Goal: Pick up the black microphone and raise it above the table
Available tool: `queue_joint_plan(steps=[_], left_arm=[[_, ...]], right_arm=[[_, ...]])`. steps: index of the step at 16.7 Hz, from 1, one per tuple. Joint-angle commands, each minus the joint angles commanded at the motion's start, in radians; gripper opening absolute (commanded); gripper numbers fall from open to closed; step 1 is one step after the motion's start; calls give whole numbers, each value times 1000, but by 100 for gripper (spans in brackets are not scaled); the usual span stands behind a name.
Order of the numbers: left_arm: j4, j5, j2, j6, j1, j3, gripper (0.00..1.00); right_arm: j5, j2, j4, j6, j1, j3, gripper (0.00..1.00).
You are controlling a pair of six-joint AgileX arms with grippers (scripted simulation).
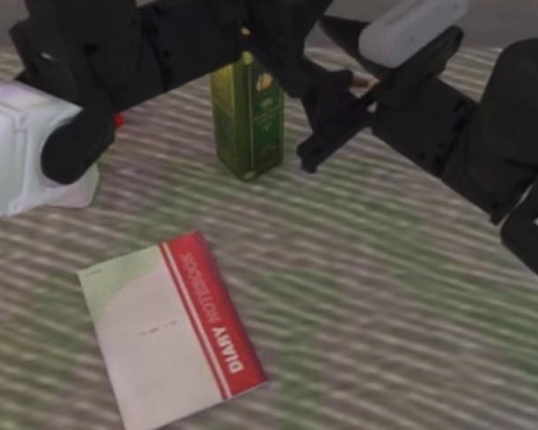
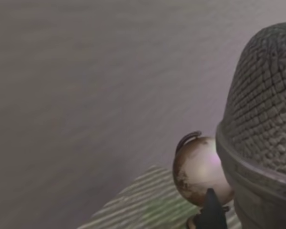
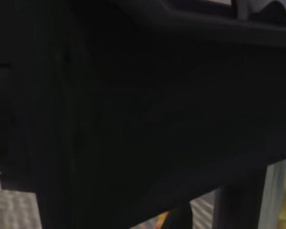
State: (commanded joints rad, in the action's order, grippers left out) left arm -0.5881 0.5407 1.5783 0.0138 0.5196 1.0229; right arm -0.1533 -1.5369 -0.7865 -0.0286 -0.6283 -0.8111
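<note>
Right against the left wrist camera sits the black microphone's [image 2: 264,119] mesh head, apparently carried by the left gripper, though whether its fingers pinch it I cannot tell. Beyond it stands a small globe [image 2: 198,171] on the table [image 2: 143,205]. The lift looks underway; next, hold steady. The right wrist view is dark.

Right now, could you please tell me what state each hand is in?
Left hand: closed on the black microphone, it seems.
Right hand: cannot be told; its wrist view is dark.
</note>
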Motion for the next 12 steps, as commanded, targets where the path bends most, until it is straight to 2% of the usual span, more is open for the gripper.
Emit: queue_joint_plan(steps=[1,2,12], left_arm=[[0,0,0,0,0,0,0],[0,0,0,0,0,0,0],[3,4,-12,5,-11,2,0]], right_arm=[[0,0,0,0,0,0,98],[0,0,0,0,0,0,100],[2,9,4,4,7,24,100]])
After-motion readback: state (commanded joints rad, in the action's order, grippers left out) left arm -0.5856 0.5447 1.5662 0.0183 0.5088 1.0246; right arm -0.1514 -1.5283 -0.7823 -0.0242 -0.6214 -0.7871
